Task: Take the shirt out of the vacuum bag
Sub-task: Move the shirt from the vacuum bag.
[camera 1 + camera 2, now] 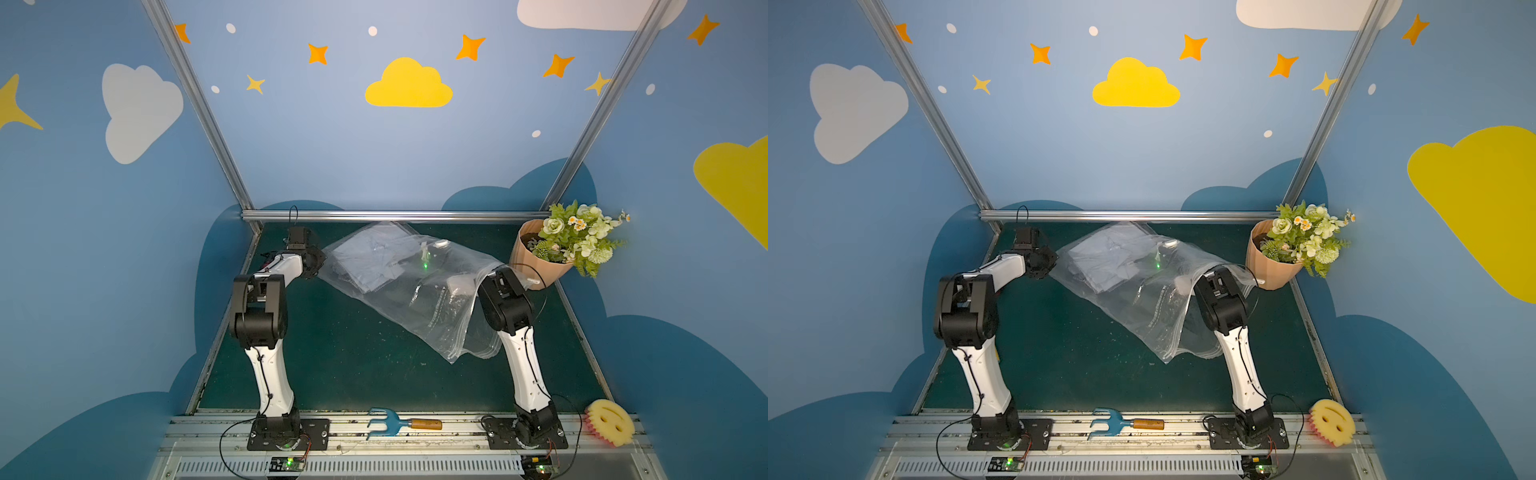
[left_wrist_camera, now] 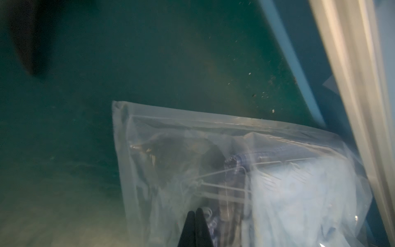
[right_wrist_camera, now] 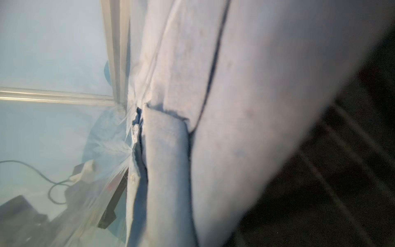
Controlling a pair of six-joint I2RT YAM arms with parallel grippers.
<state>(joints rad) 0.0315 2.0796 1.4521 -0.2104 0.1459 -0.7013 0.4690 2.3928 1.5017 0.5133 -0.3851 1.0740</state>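
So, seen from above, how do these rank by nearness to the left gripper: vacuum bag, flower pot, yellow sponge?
1. vacuum bag: its corner is pinched in the left gripper.
2. flower pot: back right corner.
3. yellow sponge: front right corner.

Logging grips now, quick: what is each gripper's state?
Left gripper: closed, pinching the large clear crinkly plastic vacuum bag.
Right gripper: inside that bag, jaws hidden; cannot tell.

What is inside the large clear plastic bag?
A folded pale grey shirt lies at the far end of the clear plastic bag, and the right arm reaches in. The right gripper is hidden behind crinkled plastic and cloth.
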